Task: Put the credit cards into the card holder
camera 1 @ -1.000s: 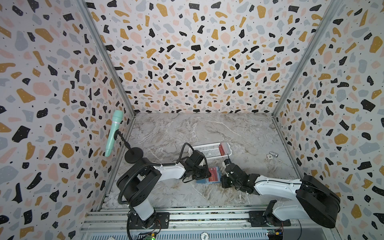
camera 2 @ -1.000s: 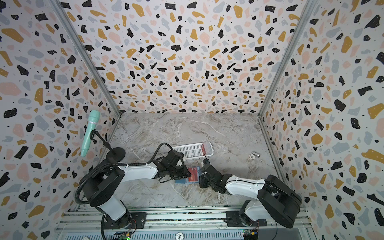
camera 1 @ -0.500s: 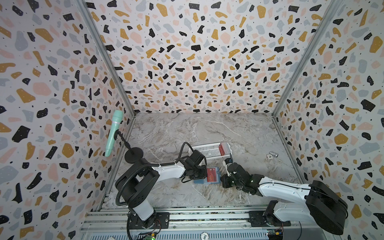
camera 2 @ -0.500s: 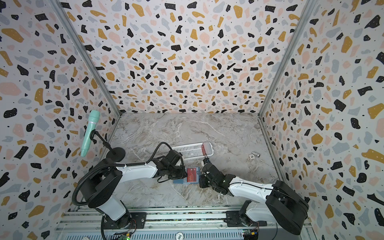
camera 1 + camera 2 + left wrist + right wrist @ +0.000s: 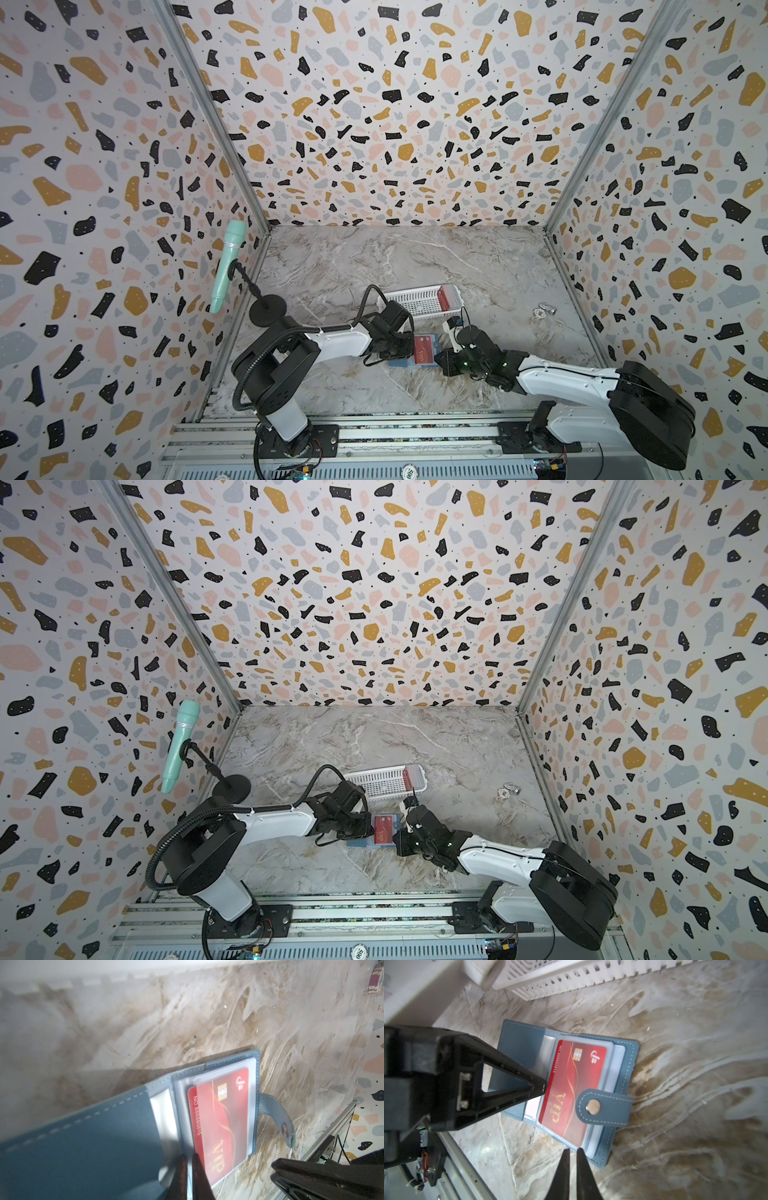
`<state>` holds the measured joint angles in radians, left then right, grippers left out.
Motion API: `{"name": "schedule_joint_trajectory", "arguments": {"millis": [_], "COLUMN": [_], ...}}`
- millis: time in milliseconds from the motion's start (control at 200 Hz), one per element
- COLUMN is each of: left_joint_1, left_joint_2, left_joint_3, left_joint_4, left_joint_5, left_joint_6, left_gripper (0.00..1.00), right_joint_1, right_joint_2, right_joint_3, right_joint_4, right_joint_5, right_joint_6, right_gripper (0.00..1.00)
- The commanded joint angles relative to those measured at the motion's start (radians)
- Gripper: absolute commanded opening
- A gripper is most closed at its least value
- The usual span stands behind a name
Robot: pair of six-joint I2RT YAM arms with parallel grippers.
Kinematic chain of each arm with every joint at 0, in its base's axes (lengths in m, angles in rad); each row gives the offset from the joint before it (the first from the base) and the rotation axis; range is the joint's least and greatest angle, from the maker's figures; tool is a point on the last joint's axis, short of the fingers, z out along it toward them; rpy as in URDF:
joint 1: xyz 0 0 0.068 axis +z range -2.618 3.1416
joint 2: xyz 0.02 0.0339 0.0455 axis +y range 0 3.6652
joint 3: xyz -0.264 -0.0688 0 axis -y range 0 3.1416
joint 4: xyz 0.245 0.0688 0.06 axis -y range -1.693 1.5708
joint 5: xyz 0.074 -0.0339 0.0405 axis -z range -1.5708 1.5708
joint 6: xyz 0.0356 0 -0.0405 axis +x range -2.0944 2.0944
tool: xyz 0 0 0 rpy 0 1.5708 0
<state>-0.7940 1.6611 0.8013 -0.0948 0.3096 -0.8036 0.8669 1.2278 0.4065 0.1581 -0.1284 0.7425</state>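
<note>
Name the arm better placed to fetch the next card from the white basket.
Right: the right gripper is empty, and the spare cards stand at the basket's end nearest it; the left gripper is clamped on the card holder.

The red credit card (image 5: 571, 1088) reads "VIP" in gold, with "NO.8888…" along one edge.
</note>
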Motion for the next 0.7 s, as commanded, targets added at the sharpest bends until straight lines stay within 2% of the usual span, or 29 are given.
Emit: {"name": "schedule_joint_trajectory", "arguments": {"millis": [0, 120, 370, 696], "left_joint_1": [-0.008, -0.009, -0.014, -0.013], "left_joint_2": [0.012, 0.018, 0.026, -0.041], "left_joint_3": [0.019, 0.019, 0.025, 0.047], "left_joint_4": [0.001, 0.003, -0.003, -0.04], "left_joint_5": [-0.002, -0.001, -0.008, -0.042], "left_joint_6": [0.007, 0.007, 0.008, 0.004], "left_gripper": [0.08, 0.08, 0.08, 0.07], "right_joint_1": [-0.021, -0.034, -0.043, -0.046], "right_joint_2": [0.003, 0.004, 0.029, 0.024], "right_joint_3": [-0.018, -0.027, -0.032, -0.039], "right_joint_4": [0.043, 0.062, 0.085, 0.08], "right_joint_5": [-0.035, -0.055, -0.068, -0.055], "right_joint_6": [0.018, 0.021, 0.023, 0.027], "right_gripper": [0.15, 0.19, 0.19, 0.18]}}
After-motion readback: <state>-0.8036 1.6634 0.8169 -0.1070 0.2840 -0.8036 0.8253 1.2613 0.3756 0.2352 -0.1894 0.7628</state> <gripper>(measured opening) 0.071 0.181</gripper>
